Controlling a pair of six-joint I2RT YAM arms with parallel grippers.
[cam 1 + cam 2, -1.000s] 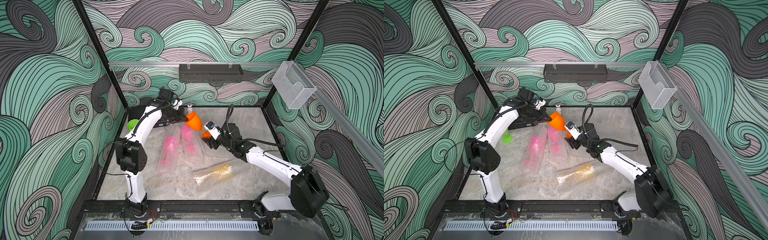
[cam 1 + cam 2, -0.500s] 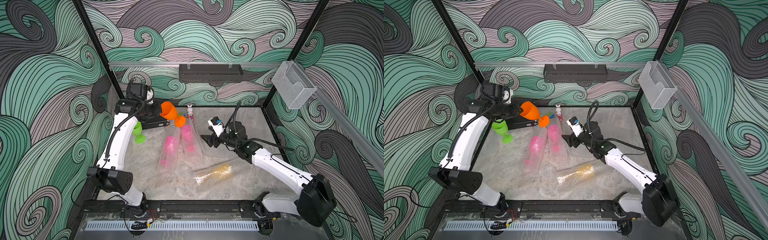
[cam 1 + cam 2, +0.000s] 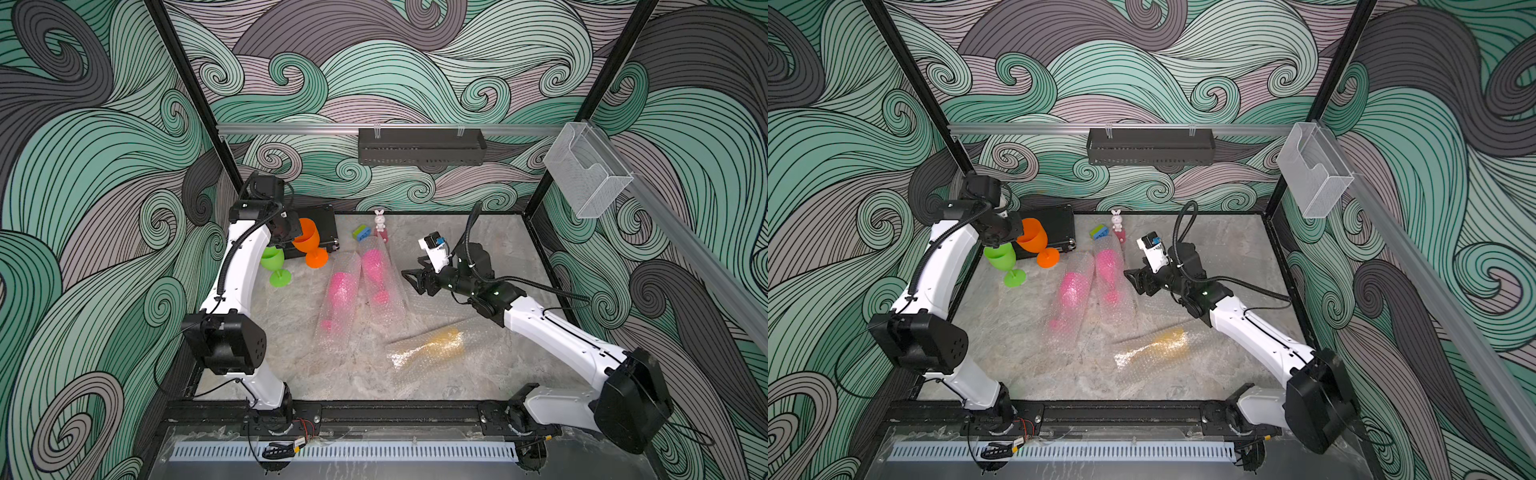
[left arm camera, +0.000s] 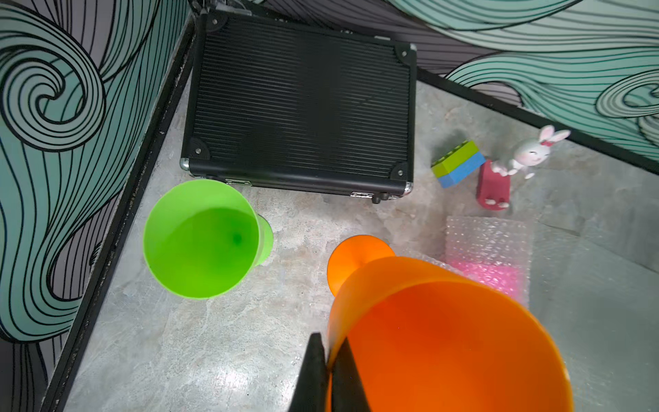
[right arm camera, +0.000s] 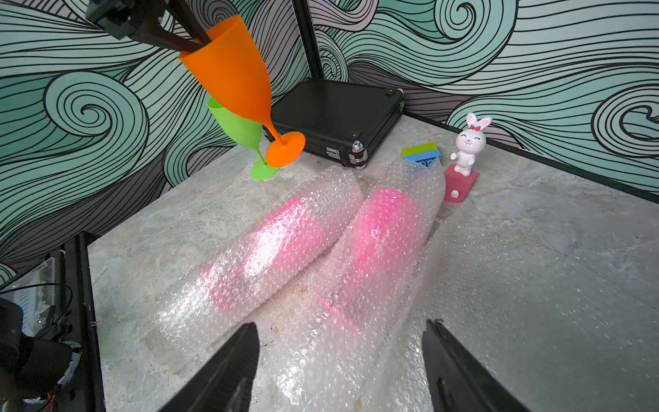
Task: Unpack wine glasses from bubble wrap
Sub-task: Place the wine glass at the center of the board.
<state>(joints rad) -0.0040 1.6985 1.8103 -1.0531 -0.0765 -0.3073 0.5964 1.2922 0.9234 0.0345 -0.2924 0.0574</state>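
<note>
Goblet (image 4: 445, 339) rim in left pincer (image 4: 330, 342)

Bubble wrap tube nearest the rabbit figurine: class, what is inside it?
Through the bubble wrap tube, a hot pink wine glass shows, bowl toward the rabbit figurine. The dimpled plastic hides its outline and stem.

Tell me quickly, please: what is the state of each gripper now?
Left gripper: closed on the rim of the orange goblet.
Right gripper: open, holding nothing.
</note>
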